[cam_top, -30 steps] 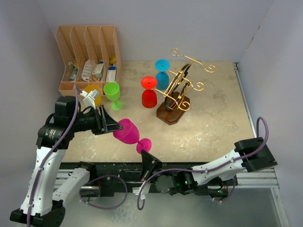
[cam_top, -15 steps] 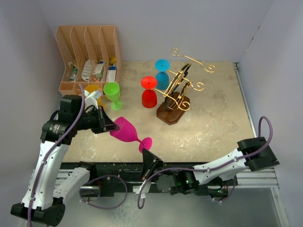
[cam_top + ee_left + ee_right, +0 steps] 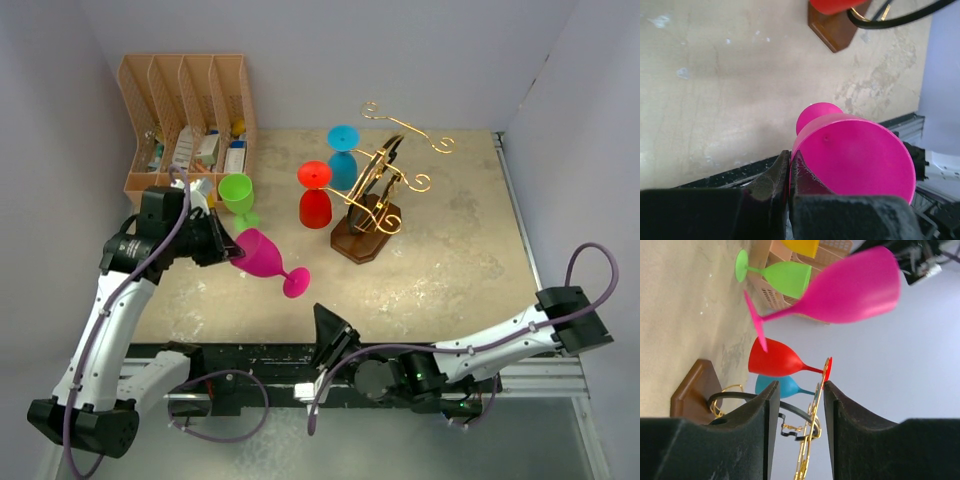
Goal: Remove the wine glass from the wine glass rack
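While the left gripper (image 3: 232,250) pinches the magenta wine glass (image 3: 262,255) by its rim, bare tabletop (image 3: 450,260) lies beyond its fingertips; the right gripper (image 3: 326,330) stands spread off the near edge.

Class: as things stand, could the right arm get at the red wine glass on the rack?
Probably yes. The right gripper is open and empty, only bare table lies between it and the red wine glass, and the left gripper holds the pink glass off to one side.

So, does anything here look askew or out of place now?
Only the pink wine glass: it leans steeply, foot downward, the left gripper with jaws shut on its rim. The green glass stands upright; the red glass and blue glass hang inverted on the rack.
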{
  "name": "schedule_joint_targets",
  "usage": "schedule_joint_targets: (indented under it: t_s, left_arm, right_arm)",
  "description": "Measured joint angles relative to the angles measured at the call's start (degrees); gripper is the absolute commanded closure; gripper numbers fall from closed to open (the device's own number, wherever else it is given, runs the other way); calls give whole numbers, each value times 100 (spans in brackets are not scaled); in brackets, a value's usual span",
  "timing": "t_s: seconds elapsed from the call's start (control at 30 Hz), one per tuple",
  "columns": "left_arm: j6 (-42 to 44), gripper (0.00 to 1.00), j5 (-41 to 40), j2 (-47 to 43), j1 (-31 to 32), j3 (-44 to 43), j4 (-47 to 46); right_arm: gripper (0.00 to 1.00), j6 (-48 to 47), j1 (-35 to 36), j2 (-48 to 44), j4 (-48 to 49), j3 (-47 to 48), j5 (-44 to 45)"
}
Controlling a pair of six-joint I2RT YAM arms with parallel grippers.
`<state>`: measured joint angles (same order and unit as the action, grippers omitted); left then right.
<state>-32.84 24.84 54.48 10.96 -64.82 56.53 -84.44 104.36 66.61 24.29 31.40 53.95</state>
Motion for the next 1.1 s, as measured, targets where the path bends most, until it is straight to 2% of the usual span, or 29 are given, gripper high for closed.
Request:
schedule_joint_targets:
  t_s: [0.13,0.2,0.4,0.53,0.7,0.93,1.1]
  left_arm:
    - [11,100,-702,199,0,-4,-13]
    - [52,100,-1113,293,-2,-33,4]
    - [149,100,-2024,413,-2,-57,11]
    - [219,100,-2496,466,-2,-57,13]
    - [256,100,-3215,623,-2,-57,24]
    - [321,100,-4247,1217,-63,-59,59]
    - [590,100,-4330,1353,-752,-59,-201]
  right_arm:
    - [57,664,0,-286,-365,308,-35]
    - [57,1172,0,-264,-664,831,-55]
    - [59,3569,-127,151,-1871,3434,-140]
    - [60,5163,-791,345,-2780,4826,-411]
    - [59,6177,-1451,142,-3327,5121,-573]
    - [59,6585,-1484,-496,-3364,4830,-697]
    - [60,6717,-1486,-901,-3346,4743,-695]
